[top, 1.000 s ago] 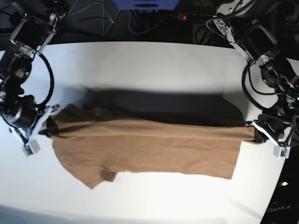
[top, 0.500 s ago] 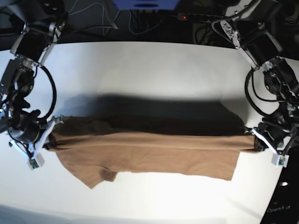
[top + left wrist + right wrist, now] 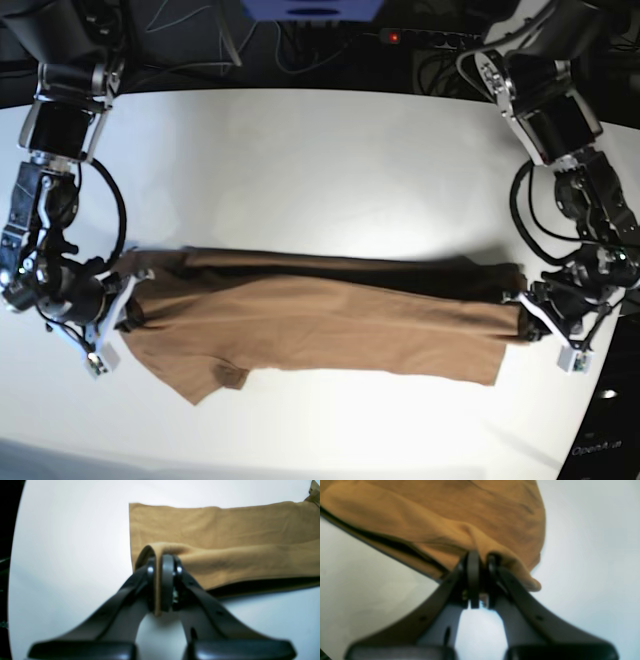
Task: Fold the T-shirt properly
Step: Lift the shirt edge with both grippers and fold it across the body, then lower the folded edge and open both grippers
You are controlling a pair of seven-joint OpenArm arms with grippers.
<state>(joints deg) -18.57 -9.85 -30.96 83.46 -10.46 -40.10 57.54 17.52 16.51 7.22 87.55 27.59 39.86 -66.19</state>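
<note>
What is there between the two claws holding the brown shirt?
Only the T-shirt itself, stretched from the right claw to the left claw; the base view shows this.

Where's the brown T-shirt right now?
In the base view the T-shirt stretches across the near half of the white table, pinched between the right gripper and the left gripper.
</note>
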